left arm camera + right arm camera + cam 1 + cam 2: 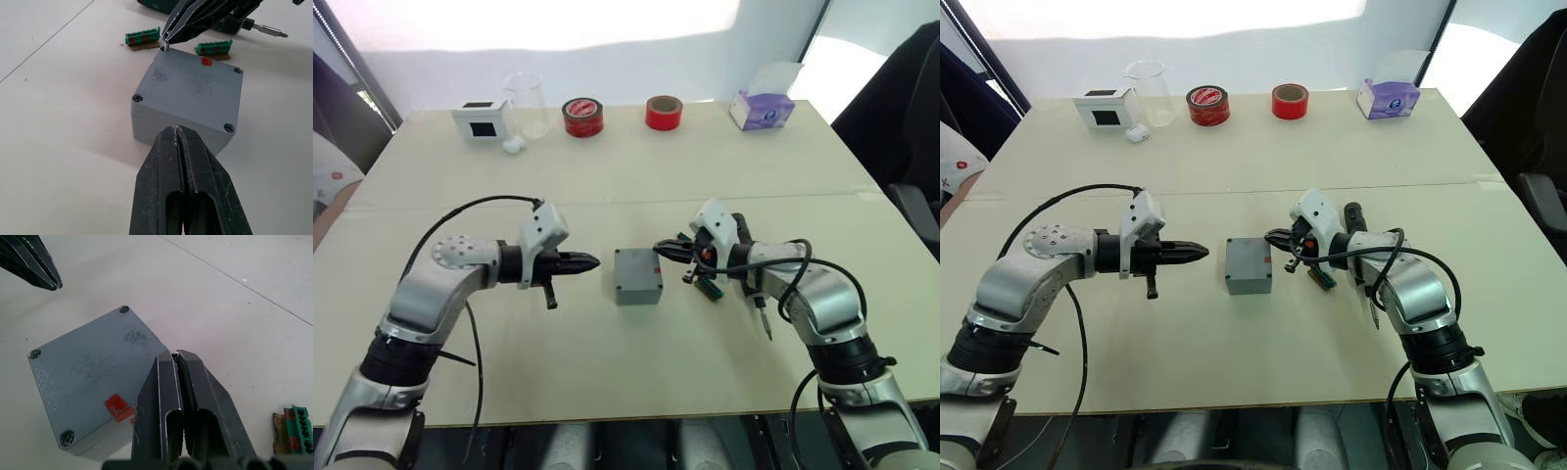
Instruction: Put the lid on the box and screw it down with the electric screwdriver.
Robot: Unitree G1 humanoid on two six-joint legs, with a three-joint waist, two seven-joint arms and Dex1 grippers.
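Lid point(193, 88) already sat on the box point(638, 275), mid-table between my pincers. My right gripper point(166, 41), tips pressed on a small screw, hovered over one corner hole; my left gripper point(590, 261) was closed, empty. Electric screwdriver point(756, 304) lay unused beside my right arm.

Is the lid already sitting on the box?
Yes, the lid lies flat over the box, with screw heads showing in three of its corners.

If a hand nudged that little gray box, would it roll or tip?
Probably neither: the box is squat, flat-sided and sits flat on the table, so it should slide. It looks rigid. Its lid seems seated, with screws in the visible corners.
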